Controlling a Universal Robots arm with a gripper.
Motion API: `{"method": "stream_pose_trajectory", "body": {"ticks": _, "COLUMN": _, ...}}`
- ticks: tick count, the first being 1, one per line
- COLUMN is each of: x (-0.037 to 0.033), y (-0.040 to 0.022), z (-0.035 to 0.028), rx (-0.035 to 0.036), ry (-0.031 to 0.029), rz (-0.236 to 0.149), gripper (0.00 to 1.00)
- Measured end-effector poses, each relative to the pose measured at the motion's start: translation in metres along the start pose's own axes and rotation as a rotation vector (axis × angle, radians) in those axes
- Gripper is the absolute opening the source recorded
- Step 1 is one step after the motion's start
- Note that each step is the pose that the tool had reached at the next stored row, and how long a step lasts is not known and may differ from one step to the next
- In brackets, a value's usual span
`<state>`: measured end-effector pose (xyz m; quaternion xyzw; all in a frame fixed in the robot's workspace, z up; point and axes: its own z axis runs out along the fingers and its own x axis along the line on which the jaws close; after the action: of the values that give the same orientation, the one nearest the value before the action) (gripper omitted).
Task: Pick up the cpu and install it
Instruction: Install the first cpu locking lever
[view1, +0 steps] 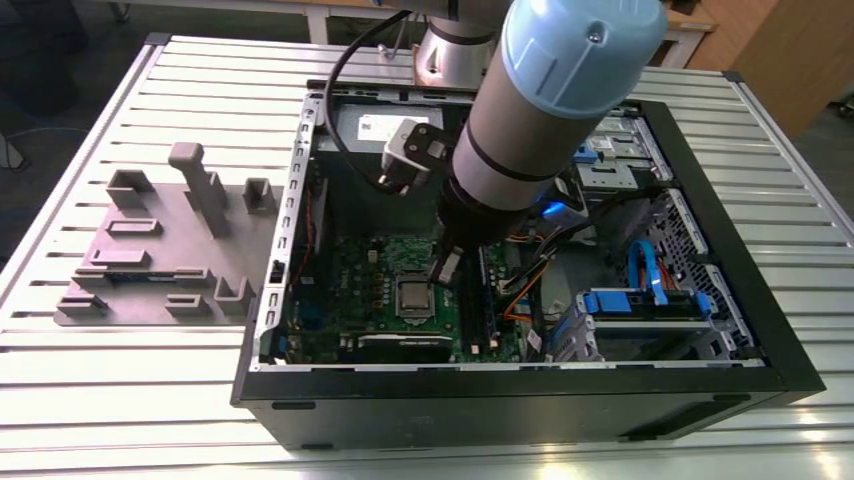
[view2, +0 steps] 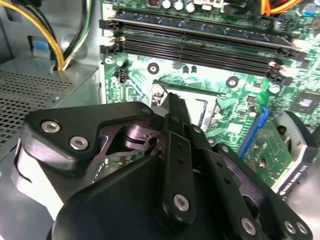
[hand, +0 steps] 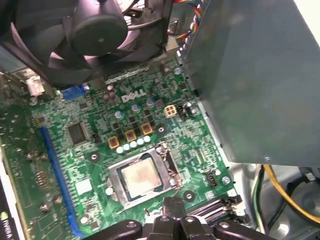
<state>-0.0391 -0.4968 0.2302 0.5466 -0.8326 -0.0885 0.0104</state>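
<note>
Cpu (hand: 141, 178) seated flat in the socket on the green motherboard (hand: 95, 150), inside the open computer case (view1: 534, 400). Gripper (hand: 174, 210) just above the socket's edge, fingers pressed together, holding nothing. Grey fixture tray (view1: 147, 250) outside the case on the exterior view's left.

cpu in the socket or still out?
In. The cpu lies flat inside the socket frame on the motherboard, with the claw just beside it, holding nothing.
</note>
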Motion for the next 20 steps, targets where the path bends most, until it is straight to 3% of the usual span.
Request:
{"method": "stream_pose_trajectory", "body": {"ticks": 2, "x": 0.0000, "y": -0.0001, "z": 0.0001, "rx": 0.0037, "ry": 0.0056, "rz": 0.000, "gripper": 0.11}}
{"method": "stream_pose_trajectory", "body": {"ticks": 7, "x": 0.0000, "y": 0.0000, "z": 0.0000, "rx": 0.0043, "ry": 0.0068, "rz": -0.002, "gripper": 0.11}}
{"method": "stream_pose_trajectory", "body": {"ticks": 13, "x": 0.0000, "y": 0.0000, "z": 0.0003, "rx": -0.0004, "ry": 0.0173, "rz": -0.080, "gripper": 0.11}}
{"method": "stream_pose_trajectory", "body": {"ticks": 20, "x": 0.0000, "y": 0.0000, "z": 0.0003, "rx": -0.0020, "ry": 0.0142, "rz": -0.083, "gripper": 0.11}}
